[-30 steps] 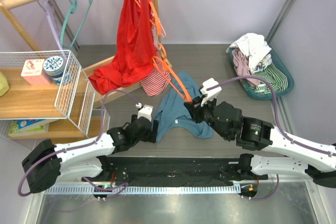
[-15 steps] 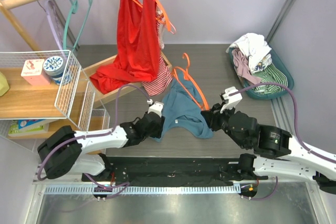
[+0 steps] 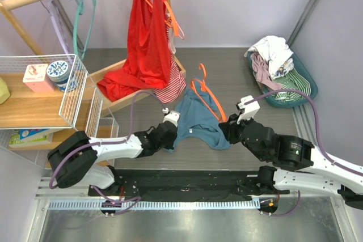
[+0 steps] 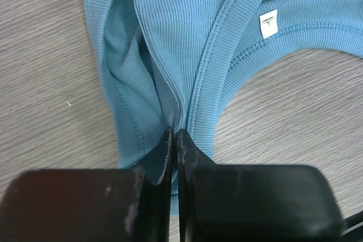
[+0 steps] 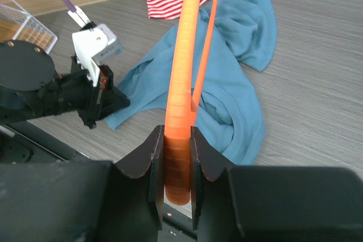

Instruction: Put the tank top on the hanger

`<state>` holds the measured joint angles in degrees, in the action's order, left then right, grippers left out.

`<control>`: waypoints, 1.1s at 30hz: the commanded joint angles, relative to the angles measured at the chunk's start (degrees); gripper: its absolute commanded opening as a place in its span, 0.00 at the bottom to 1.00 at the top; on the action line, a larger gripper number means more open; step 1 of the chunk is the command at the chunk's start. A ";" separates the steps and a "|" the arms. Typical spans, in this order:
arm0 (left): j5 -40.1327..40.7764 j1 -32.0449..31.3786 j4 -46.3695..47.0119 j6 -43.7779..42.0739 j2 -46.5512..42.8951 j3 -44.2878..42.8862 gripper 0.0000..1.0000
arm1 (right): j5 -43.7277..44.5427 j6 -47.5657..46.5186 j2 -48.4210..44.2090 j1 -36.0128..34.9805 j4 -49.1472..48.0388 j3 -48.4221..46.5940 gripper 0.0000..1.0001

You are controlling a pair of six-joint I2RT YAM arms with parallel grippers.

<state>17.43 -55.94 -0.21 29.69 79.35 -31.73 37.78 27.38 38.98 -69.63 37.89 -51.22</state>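
**Top view:** the soft teal-blue sleeveless tank top (image 3: 195,122) lies crumpled on the grey wood-grain tabletop (image 3: 238,66), btwn the two arms. It sits just in front of the red-and-white striped garment (image 3: 174,88) and the long bright red garment (image 3: 146,32) hanging above. The thin bright orange triangular plastic hanger (image 3: 209,99) slants over the top's right half, hook pointing away from the arms, lower end in the right tool (image 3: 227,131).

Vs. a sec ago, the hanger was up against the striped garment w/ its hook near the red one. It's now drawn clear and brought over the tank top. The left tool (image 3: 169,138) has moved right to the top's left edge. Imo that means the hanger is free and both arms are set for threading, but nothing is on the hanger yet.

**Left wrist view:** the left tool's fingers are pressed together on a fold of ribbed fabric where two stitched hems meet, no gap btwn them. A small white label (image 4: 269,24) shows inside the neckline. The rest of the fabric rests on the tabletop.

**Right wrist view:** the right tool is clamped on the hanger's thick orange bar, one finger on each side, touching it. The bar runs away over the tank top w/ a thinner bar beside it. Can't tell if it touches the fabric. The left tool shows across at the top's far edge. Prob. next is lifting the strap open and feeding a hanger arm through, which is a guess only.
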 commanded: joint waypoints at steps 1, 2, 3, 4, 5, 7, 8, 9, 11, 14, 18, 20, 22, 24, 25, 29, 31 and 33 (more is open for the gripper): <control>2.25 0.22 0.83 0.10 -1.21 -2.64 0.00 | 0.10 0.31 -0.92 -0.16 1.66 -4.49 0.01; 3.30 0.39 -1.09 0.10 -1.74 -3.68 0.00 | -0.86 0.14 -1.19 -0.16 2.27 -5.11 0.01; 3.57 0.66 -1.72 0.19 -2.53 -4.13 0.00 | -1.47 -0.13 -1.28 -0.07 3.32 -5.73 0.01; 3.40 1.18 -2.07 0.28 -3.93 -4.48 0.00 | -2.26 -0.74 -1.36 -0.07 3.68 -6.78 0.01; 1.66 1.80 -2.51 0.54 -4.81 -5.27 0.00 | -4.19 -1.44 -1.45 -0.16 4.38 -7.22 0.01; -1.59 4.96 -2.60 1.33 -6.65 -6.15 0.02 | -5.52 -2.15 -1.45 -0.07 5.17 -8.36 0.01; -4.92 6.18 -2.69 1.59 -7.01 -6.68 0.03 | -6.05 -2.59 -1.19 -0.16 6.13 -8.72 0.01; -5.91 7.94 -2.78 1.77 -7.28 -7.73 0.03 | -6.23 -2.68 -1.01 -0.16 6.67 -9.15 0.01; -7.32 9.79 -3.13 2.04 -7.54 -8.44 0.03 | -6.58 -2.77 -0.75 -0.16 8.59 -10.39 0.01; -9.42 13.39 -4.18 2.12 -6.32 -9.84 0.03 | -7.80 -2.50 -0.84 -0.16 10.18 -11.79 0.01; -15.14 17.00 -3.93 2.12 -4.30 -10.55 0.03 | -8.51 -2.15 -1.54 -0.16 11.77 -12.24 0.01; -16.02 17.10 -3.84 1.77 -3.51 -10.46 0.06 | -8.69 -1.71 -1.98 -0.16 12.21 -11.89 0.01; -17.25 17.10 -3.14 1.77 -2.54 -10.03 0.06 | -8.86 -1.27 -2.59 -0.16 12.21 -11.01 0.01; -19.10 17.10 -2.34 2.12 -1.92 -9.23 0.09 | -8.95 -0.75 -3.03 -0.25 11.95 -10.31 0.01; -19.80 17.10 -1.65 2.21 -1.75 -8.88 0.10 | -9.56 -0.40 -3.30 -0.16 11.86 -9.69 0.01; -20.16 17.10 -0.59 2.56 -1.13 -7.74 0.16 | -11.93 0.31 -3.39 -0.25 12.56 -9.07 0.01; -20.16 17.10 -0.32 2.56 -0.43 -7.47 0.20 | -12.38 0.66 -3.12 -0.16 13.26 -8.90 0.01; -20.42 17.10 -0.06 2.56 0.10 -7.39 0.22 | -12.73 1.19 -3.03 -0.25 13.88 -8.90 0.01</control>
<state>-1.32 -38.87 -3.20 31.55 78.50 -39.48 26.55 27.20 35.92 -69.65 52.10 -60.10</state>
